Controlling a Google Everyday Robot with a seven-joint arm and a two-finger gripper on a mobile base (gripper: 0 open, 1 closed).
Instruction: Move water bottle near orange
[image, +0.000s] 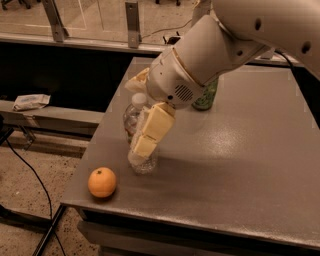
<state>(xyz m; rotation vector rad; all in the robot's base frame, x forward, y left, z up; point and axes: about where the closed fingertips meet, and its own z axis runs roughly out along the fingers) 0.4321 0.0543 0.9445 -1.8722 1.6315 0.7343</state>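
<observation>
The tool (143, 148) is open around the near-upright water bottle (145, 164), whose base sits on the counter (240, 165), while the orange (102, 182) lies close below and left of the tool, not touching the bottle.

The table (240, 165) top is matt grey, finely speckled, with a dull sheen. Near its front left corner the gripper (141, 132), with smooth cream fingers (156, 122), is open around the water bottle (144, 163), which is clear ribbed plastic. The orange (102, 182) has a dimpled, faintly glossy peel. The arm (200, 60) has a smooth off-white plastic shell. The can (206, 97) is glossy green.
</observation>
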